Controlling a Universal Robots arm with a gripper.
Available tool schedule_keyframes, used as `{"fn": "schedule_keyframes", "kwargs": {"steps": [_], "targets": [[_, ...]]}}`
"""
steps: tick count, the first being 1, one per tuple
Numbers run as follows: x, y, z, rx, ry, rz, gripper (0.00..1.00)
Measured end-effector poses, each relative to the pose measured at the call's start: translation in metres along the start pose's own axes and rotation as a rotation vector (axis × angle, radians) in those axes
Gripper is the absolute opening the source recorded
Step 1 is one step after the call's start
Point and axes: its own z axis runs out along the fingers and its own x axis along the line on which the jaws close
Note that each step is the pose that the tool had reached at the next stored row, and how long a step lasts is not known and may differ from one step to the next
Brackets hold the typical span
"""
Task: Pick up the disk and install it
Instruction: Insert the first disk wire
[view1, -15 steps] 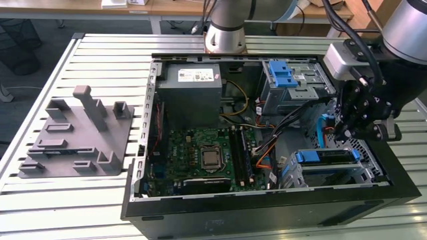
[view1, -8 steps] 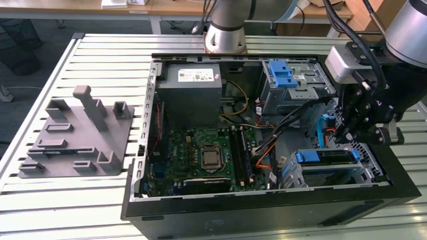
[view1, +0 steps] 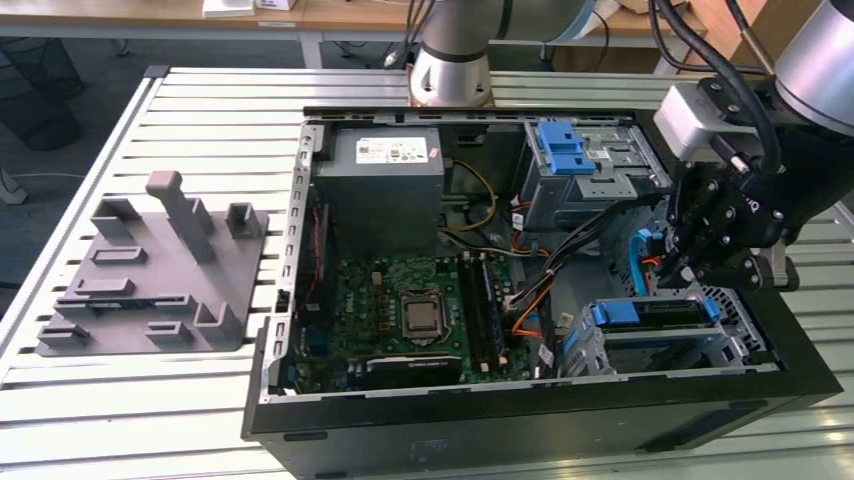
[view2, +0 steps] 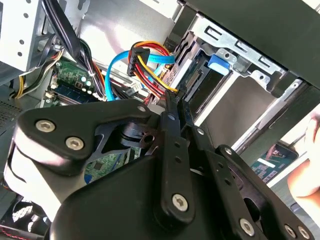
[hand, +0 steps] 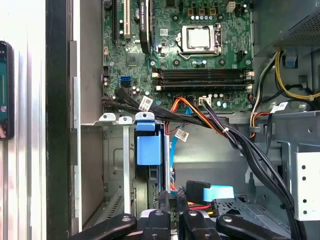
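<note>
Exterior view: power supply (view1: 387, 185) has a white sticker, print unreadable. Same for the white cable tags (hand: 146, 104) in the first wrist view. Disk (view1: 654, 314) sits in the lower drive bay (view1: 731, 345), blue rails showing. Gripper (view2: 176, 100) fingers almost together, tips against the coloured power wires (view2: 150, 65). Can't tell if anything is gripped.

On the desk (view1: 200, 110) the computer case (view1: 534, 425) lies to the exterior view's right of a rack (view1: 154, 275), the power box (view1: 387, 165) behind the circuit board (view1: 414, 315) inside it, the pincer (view1: 681, 268) over its drive bay (view1: 667, 345).
</note>
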Motion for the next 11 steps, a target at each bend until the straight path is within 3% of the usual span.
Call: {"fn": "schedule_keyframes", "kwargs": {"steps": [11], "targets": [[0.0007, -0.0001, 0.0008, -0.0001, -0.0005, 0.0, 0.16]]}}
